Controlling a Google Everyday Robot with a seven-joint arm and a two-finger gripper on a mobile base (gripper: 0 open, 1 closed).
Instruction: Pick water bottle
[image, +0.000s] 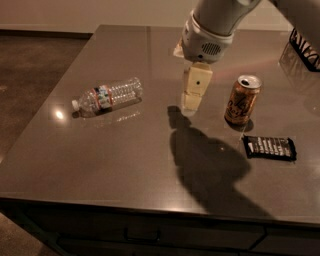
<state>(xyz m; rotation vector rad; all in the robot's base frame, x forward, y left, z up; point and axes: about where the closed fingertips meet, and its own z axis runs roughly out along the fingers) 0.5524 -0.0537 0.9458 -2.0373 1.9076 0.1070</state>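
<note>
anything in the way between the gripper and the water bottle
Nothing visible does. The gripper hangs above the middle of the table, and only bare tabletop separates it from the water bottle lying on its side. The orange can and black packet sit on the gripper's other side.

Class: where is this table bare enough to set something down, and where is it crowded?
Bare: front of the table, between water bottle and near edge; also behind the bottle. Crowded: right side, gripper hanging beside orange can and dark packet.

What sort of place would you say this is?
Likely an office break room: grey counter with drawers, holding a water bottle, drink can and snack packet; the gripper hangs above its middle.
</note>
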